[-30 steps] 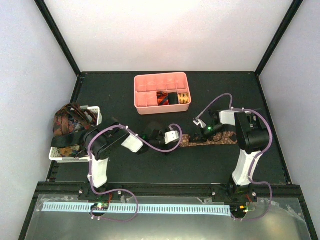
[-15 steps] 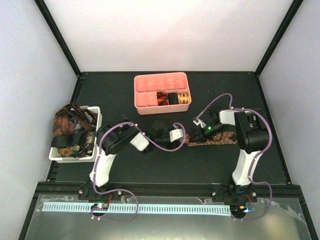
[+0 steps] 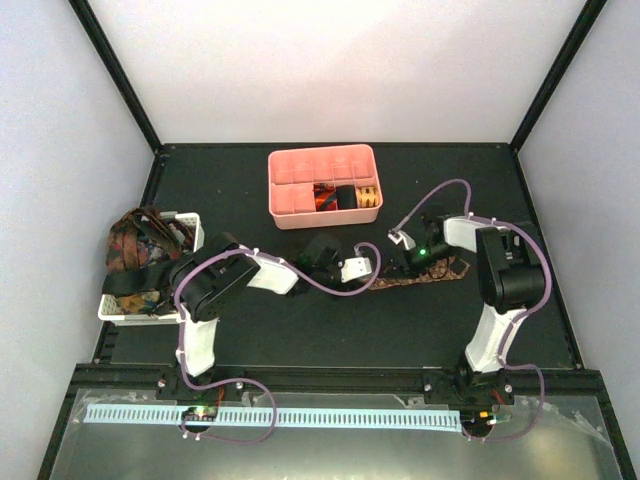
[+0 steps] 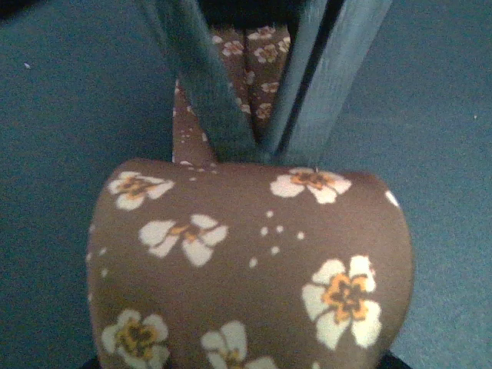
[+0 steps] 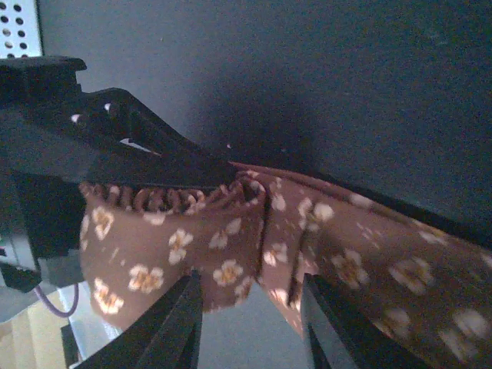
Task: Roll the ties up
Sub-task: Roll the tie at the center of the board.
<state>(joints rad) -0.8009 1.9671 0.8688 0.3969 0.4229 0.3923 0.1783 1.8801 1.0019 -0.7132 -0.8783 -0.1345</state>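
Note:
A brown tie [image 3: 440,272] with small pale flowers lies on the black table, its left end wound into a roll [image 4: 246,261]. My left gripper [image 3: 374,270] is shut on that roll. The roll fills the near part of the left wrist view and hides the fingers. In the right wrist view the left gripper [image 5: 115,146] presses along the roll's [image 5: 169,238] coiled top edge. My right gripper [image 5: 250,280] is open just behind the tie, holding nothing. Its dark fingers [image 4: 204,84] show beyond the roll, over the flat strip [image 4: 257,46].
A pink compartmented tray [image 3: 300,160] at the back centre holds rolled ties [image 3: 345,197] in its front cells. A white slotted basket [image 3: 190,228] at the left edge is heaped with more ties [image 3: 140,250]. Black frame posts border the table.
My left gripper moved right to the rolled end and closed on it. My right gripper opened, let go of the tie and shifted slightly right and back.

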